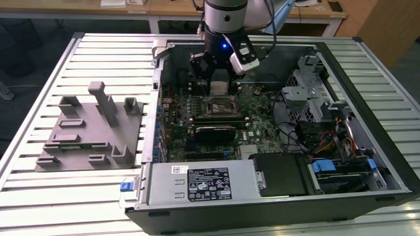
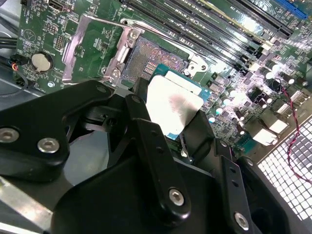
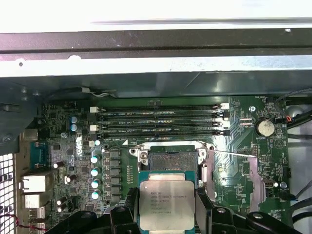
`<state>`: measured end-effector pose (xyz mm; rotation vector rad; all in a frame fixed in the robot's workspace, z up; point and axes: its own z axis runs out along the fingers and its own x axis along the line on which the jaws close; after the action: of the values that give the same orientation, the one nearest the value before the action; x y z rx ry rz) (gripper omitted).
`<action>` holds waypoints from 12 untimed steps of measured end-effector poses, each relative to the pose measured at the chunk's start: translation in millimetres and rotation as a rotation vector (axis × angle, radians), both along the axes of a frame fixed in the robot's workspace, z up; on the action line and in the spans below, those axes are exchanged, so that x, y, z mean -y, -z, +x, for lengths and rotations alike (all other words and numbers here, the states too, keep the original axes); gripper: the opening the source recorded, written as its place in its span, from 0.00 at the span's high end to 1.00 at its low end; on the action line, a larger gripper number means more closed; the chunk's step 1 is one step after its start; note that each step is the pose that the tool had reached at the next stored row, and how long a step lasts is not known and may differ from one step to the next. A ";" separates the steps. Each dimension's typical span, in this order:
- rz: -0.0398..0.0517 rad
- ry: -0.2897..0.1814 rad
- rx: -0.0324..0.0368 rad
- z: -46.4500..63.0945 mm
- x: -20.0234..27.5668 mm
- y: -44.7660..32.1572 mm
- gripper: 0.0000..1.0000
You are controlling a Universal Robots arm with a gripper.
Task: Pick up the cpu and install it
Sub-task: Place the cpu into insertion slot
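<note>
The cpu, a flat square chip with a silvery top, is held in my gripper, which is shut on it. In both wrist views the black fingers clamp the cpu by two opposite edges. It hangs just above the motherboard, close beside the open socket and partly over its edge. In the second wrist view the cpu sits tilted between the fingers, with the socket and its raised metal load plate beyond it.
The open computer case lies on a slatted table, with memory slots beside the socket. Drive cages and cables fill the exterior view's right. A grey fixture plate with blocks sits at that view's left.
</note>
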<state>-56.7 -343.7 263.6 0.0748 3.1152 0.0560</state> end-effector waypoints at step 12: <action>0.0001 0.017 0.0000 0.1 0.0 0.1 0.46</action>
<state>-56.6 -343.7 263.5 0.1018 3.1140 0.0558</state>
